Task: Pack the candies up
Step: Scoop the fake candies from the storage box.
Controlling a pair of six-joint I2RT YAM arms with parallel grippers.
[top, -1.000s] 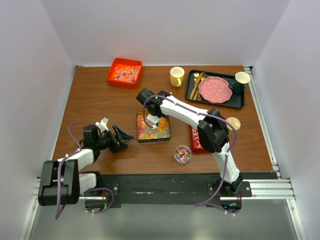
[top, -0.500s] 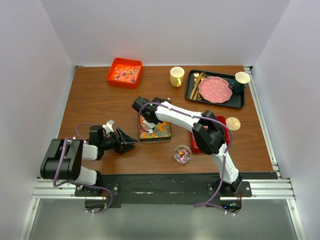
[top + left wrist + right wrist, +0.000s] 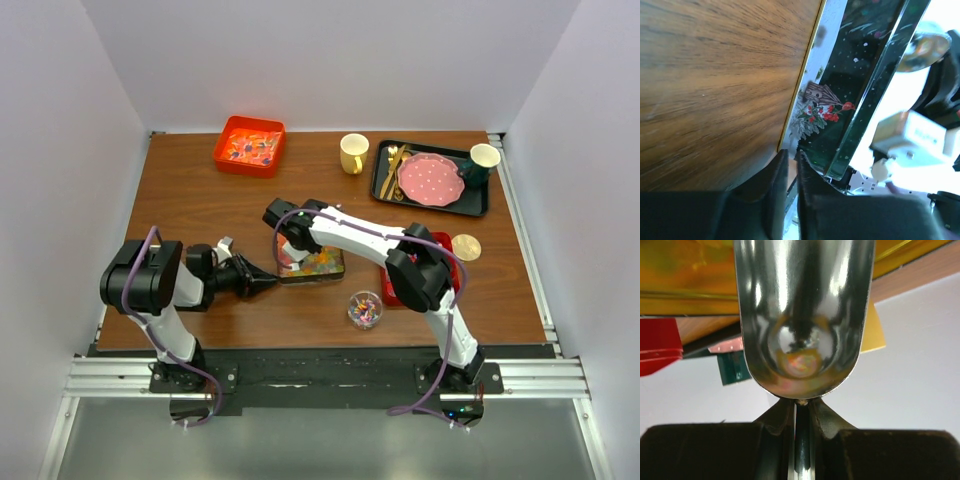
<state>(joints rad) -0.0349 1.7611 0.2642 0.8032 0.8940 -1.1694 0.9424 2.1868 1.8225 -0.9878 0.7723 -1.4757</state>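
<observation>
In the top view, the candies (image 3: pixel 318 263) lie heaped in a tin (image 3: pixel 310 281) at the centre, with more in an orange tray (image 3: pixel 219 152) at the upper left and a glass bowl (image 3: pixel 352 303) below the tin. The right gripper (image 3: pixel 290 228) hangs over the tin's left part, and the left gripper (image 3: pixel 265 284) points at its left wall. In the left wrist view, the fingers (image 3: pixel 775 185) stand nearly together at the tin's corner; we cannot tell whether they pinch it. In the right wrist view, the jaws are pressed onto the handle of a metal scoop (image 3: pixel 802 315). We judge the candies light, loose, soft and probably tacky: we lift them from beneath with the scoop and do not pinch them.
</observation>
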